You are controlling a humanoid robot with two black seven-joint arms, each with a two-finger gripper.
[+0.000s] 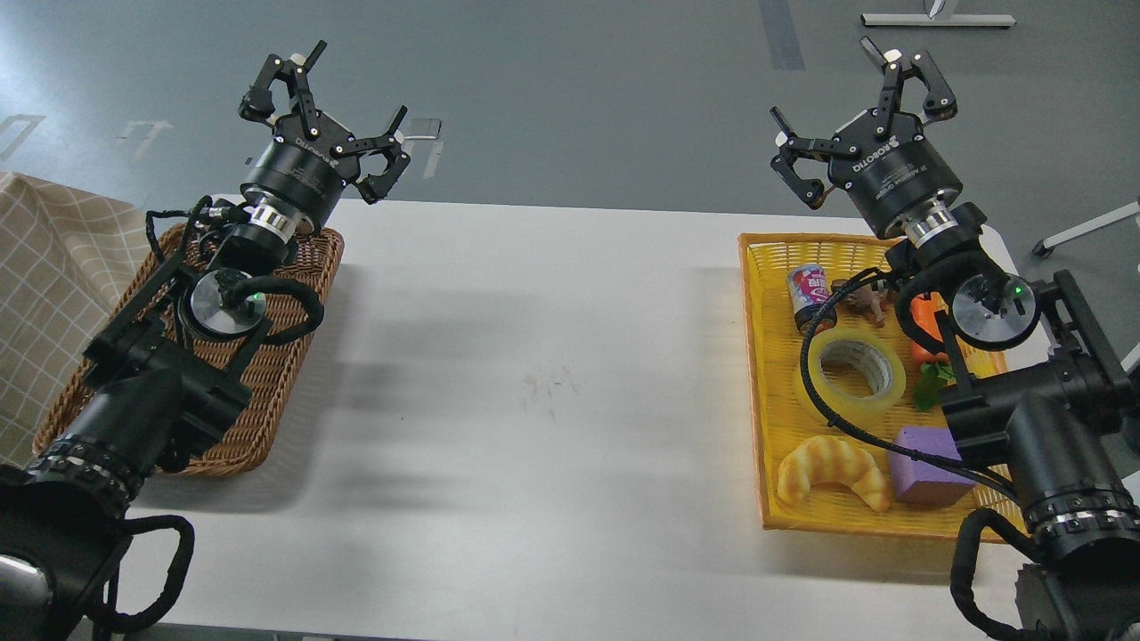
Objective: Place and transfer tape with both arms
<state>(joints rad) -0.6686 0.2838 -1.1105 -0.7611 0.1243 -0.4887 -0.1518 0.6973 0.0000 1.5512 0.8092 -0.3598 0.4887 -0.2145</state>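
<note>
While the tape (851,371) lies in the yellow tray (757,374), left claw (337,98) and right claw (844,100) gape wide, empty.

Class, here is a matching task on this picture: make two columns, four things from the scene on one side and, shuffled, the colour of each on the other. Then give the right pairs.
Column A
1. tape
2. foam block
3. left-hand basket
4. can

Column B
a. purple
b. brown wicker
c. translucent yellow with a pale core
d. dark with a pink and white label

Pairs: 1-c, 2-a, 3-b, 4-d

The tape, foam block and can all lie in the yellow tray on the right.
</note>
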